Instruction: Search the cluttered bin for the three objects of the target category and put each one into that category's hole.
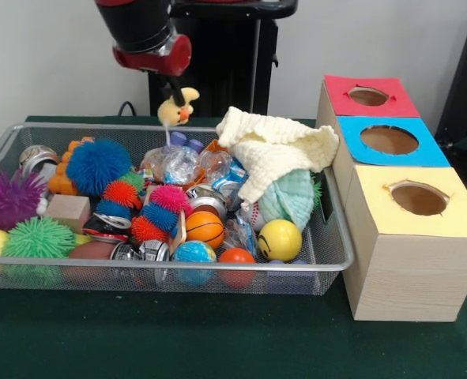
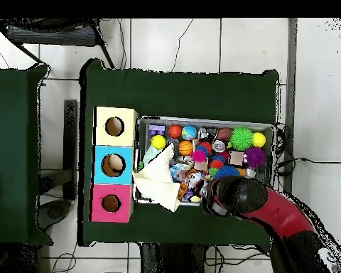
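The silver wire-mesh bin (image 1: 340, 237) lies on the green table, full of mixed toys. My gripper (image 1: 174, 96) hangs above the bin's far side, shut on a small yellow plush duck (image 1: 178, 110) that dangles clear of the clutter. The red-surrounded hole (image 1: 368, 96) tops the farthest wooden box, right of the bin. In the overhead view the duck shows just left of the arm's end; the bin's rim (image 2: 202, 119) and the red hole (image 2: 111, 203) show.
In the bin lie a cream knitted cloth (image 1: 276, 150), spiky balls (image 1: 97, 166), a basketball (image 1: 205, 229), a yellow smiley ball (image 1: 280, 239) and crushed cans (image 1: 37, 158). Blue-hole (image 1: 389, 140) and yellow-hole (image 1: 419, 199) boxes stand nearer than the red one.
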Controlling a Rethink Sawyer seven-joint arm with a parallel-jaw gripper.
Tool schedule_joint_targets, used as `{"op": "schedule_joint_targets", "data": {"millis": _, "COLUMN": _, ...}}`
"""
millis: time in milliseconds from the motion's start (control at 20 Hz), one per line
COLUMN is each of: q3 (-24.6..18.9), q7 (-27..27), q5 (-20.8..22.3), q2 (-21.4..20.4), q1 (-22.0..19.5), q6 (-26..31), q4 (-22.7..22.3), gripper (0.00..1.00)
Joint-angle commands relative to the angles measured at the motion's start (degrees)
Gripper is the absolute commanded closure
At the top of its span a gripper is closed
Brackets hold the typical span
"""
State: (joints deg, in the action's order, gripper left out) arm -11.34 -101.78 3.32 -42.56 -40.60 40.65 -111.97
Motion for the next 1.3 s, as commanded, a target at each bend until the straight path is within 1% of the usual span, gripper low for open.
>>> {"op": "schedule_joint_targets", "data": {"millis": 50, "q3": -2.5, "q7": -8.4, "q5": -6.3, "q2": -4.6, "q1": 2.7, "q6": 7.0, "q4": -7.9, "gripper": 1.0}}
{"op": "schedule_joint_targets", "data": {"millis": 250, "q3": -2.5, "q7": -9.3, "q5": -10.0, "q2": -6.9, "q1": 4.3, "q6": 7.7, "q4": -10.4, "gripper": 1.0}}
{"op": "schedule_joint_targets", "data": {"millis": 400, "q3": -2.1, "q7": -10.6, "q5": -12.8, "q2": -8.7, "q1": 5.9, "q6": 10.0, "q4": -11.8, "gripper": 1.0}}
{"op": "schedule_joint_targets", "data": {"millis": 550, "q3": -2.3, "q7": -10.7, "q5": -15.2, "q2": -8.1, "q1": 7.4, "q6": 11.1, "q4": -11.9, "gripper": 1.0}}
{"op": "schedule_joint_targets", "data": {"millis": 700, "q3": -3.2, "q7": -10.8, "q5": -17.7, "q2": -4.8, "q1": 8.5, "q6": 11.7, "q4": -10.5, "gripper": 1.0}}
{"op": "schedule_joint_targets", "data": {"millis": 850, "q3": -4.1, "q7": -10.0, "q5": -19.7, "q2": -0.7, "q1": 9.3, "q6": 13.4, "q4": -7.8, "gripper": 1.0}}
{"op": "schedule_joint_targets", "data": {"millis": 1100, "q3": -4.8, "q7": -9.8, "q5": -22.9, "q2": 1.7, "q1": 11.2, "q6": 14.6, "q4": -6.5, "gripper": 1.0}}
{"op": "schedule_joint_targets", "data": {"millis": 1300, "q3": -5.1, "q7": -9.0, "q5": -24.4, "q2": 5.6, "q1": 12.4, "q6": 14.7, "q4": -5.0, "gripper": 1.0}}
